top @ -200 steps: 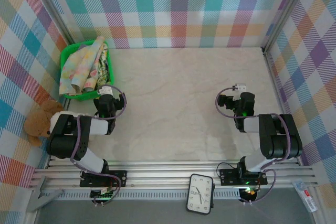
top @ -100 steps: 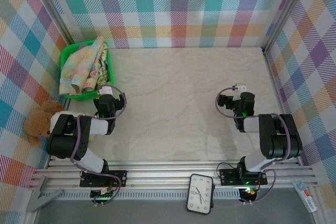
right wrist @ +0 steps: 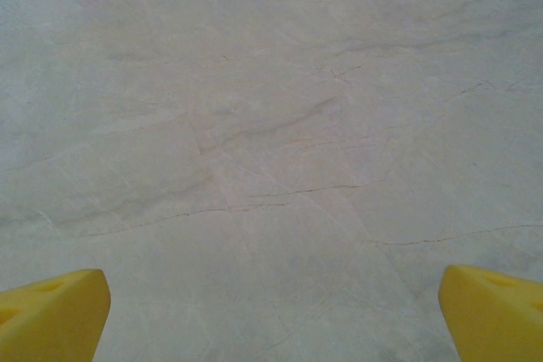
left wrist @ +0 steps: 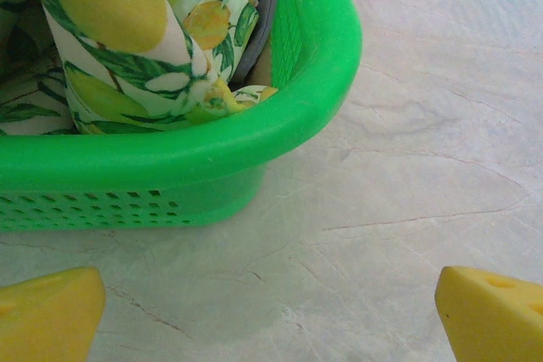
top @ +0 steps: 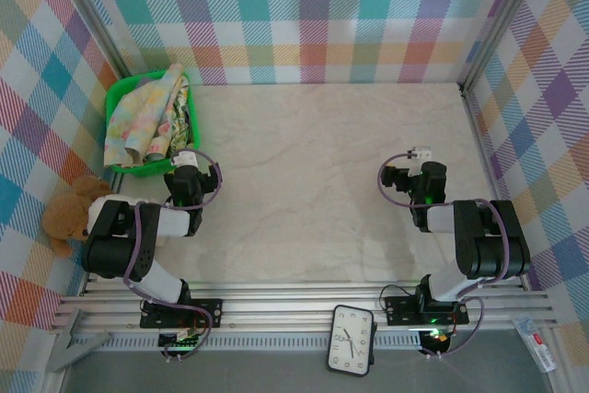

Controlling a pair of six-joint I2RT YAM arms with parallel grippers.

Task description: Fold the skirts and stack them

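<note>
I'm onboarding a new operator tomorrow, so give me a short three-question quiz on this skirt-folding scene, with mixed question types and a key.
1. True or false: the skirts lie folded in a stack on the bare table.
2. Multiple choice: what does the left claw face at close range? A) the green basket B) a clock C) a teddy bear
3. Fill in: the left claw and the right claw both stand ____, holding nothing.

Key: 1 false, they are bunched in the green basket; 2 A; 3 open.
</note>
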